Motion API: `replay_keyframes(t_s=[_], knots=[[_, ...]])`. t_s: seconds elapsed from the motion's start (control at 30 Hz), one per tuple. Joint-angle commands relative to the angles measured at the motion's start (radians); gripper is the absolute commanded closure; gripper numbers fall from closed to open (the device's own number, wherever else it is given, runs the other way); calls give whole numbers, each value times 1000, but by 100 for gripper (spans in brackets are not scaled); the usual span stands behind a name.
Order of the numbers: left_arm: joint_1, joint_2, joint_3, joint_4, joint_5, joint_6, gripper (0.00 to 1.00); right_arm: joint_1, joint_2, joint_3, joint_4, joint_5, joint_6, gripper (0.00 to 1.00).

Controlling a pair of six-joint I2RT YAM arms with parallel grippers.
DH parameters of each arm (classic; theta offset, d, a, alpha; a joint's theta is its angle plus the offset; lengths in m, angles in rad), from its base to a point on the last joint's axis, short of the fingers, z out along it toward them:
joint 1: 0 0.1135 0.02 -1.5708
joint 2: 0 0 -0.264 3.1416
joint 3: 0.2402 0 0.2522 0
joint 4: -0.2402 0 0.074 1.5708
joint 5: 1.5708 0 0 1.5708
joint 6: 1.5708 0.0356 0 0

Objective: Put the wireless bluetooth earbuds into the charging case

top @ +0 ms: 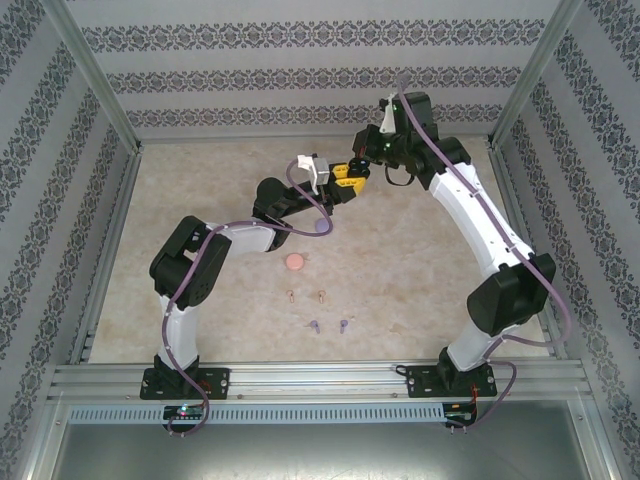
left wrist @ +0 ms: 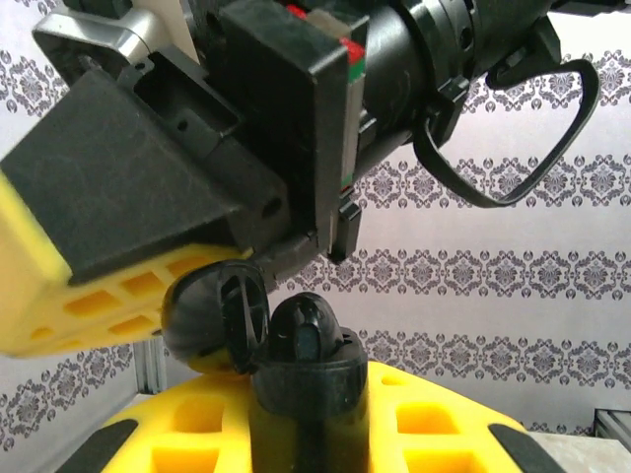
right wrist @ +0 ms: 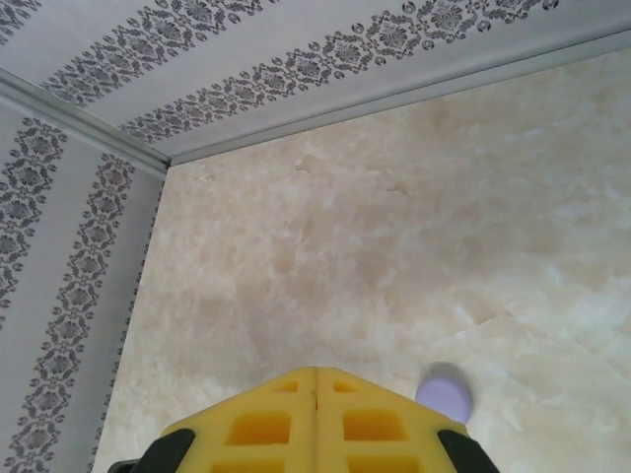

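Left wrist view: left gripper (left wrist: 308, 439) clamps round black plastic charging case (left wrist: 306, 389); right gripper (right wrist: 315, 399), jaws together, sits above its open lid (left wrist: 212, 315).

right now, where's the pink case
In the top view the pink case lies on the table, slightly left of centre, just beyond the tan earbuds.

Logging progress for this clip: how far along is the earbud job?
Done: a black earbud looks seated in the open black case. In hand: the left jaws grip that case. Left: tan earbuds and purple earbuds lie on the table.
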Motion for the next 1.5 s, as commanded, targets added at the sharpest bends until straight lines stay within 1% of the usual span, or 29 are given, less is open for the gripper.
replay_keyframes(t_s=[0.0, 0.07, 0.17, 0.27, 0.37, 0.5, 0.67, 0.83, 0.9, 1.0, 1.1, 1.2, 1.3, 1.4, 1.47], knots=[[-14, 24, 32, 47, 9, -20, 100, 19, -101, -67, -28, -49, -28, 100], [-14, 32, 36, 46, 3, -23, 100, 17, -175, -149, -19, -41, -20, 100], [-15, 47, 48, 49, 0, -36, 100, 2, -288, -253, 2, 12, 6, 100], [-15, 68, 62, 59, -13, -72, 100, -40, -359, -313, 29, 91, 31, 100], [-19, 88, 72, 18, -41, -100, 100, -104, -410, -378, 55, 143, 59, 99], [-35, 136, 101, -90, -115, -219, 100, -173, -468, -503, 79, 192, 87, 96], [-82, 232, 160, -204, -202, -470, 100, -219, -514, -638, 105, 177, 112, 92], [-141, 338, 246, -362, -275, -683, 100, -229, -515, -696, 113, 174, 112, 88], [-165, 364, 278, -423, -298, -713, 100, -232, -515, -710, 119, 172, 114, 86], [-188, 380, 341, -631, -348, -753, 100, -235, -511, -721, 122, 171, 113, 83], [-208, 404, 416, -803, -371, -796, 100, -236, -509, -725, 131, 164, 117, 80], [-219, 415, 445, -907, -415, -840, 100, -237, -511, -725, 133, 159, 118, 77], [-223, 421, 476, -1018, -440, -853, 100, -237, -512, -723, 131, 155, 115, 73], [-223, 426, 505, -1104, -450, -855, 94, -239, -518, -721, 130, 150, 115, 71], [-223, 433, 530, -1162, -452, -854, 86, -240, -524, -721, 127, 150, 113, 67]])
